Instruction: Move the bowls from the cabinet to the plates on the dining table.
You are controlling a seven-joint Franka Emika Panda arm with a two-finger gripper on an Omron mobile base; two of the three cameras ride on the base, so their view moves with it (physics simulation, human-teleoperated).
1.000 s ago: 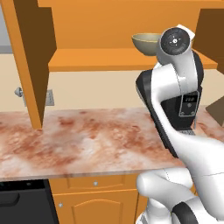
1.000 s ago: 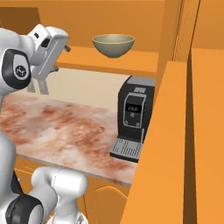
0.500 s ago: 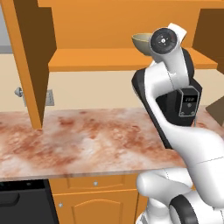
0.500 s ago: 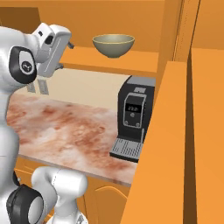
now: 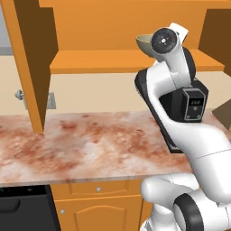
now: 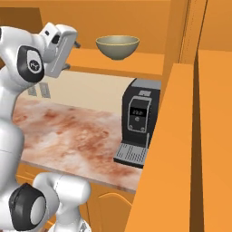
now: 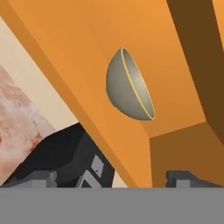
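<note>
Even, bright, rendered light, no visible lamp. Soft shade inside the cabinet [image 5: 117, 27] back and under its shelf [image 5: 113, 61]; darker brown on the inner side wall in the hand view. No glare on the table [image 5: 90, 144]. Edges sharp, no blur, no lens bending. Bowl [image 7: 129, 85] shows a soft highlight.

One bowl [image 6: 117, 46] sits on the shelf [image 6: 113, 61] inside the cabinet [image 5: 31, 67]. A coffee machine [image 6: 137, 122] stands on the counter [image 5: 85, 144] below, maybe a bit to the bowl's right
</note>
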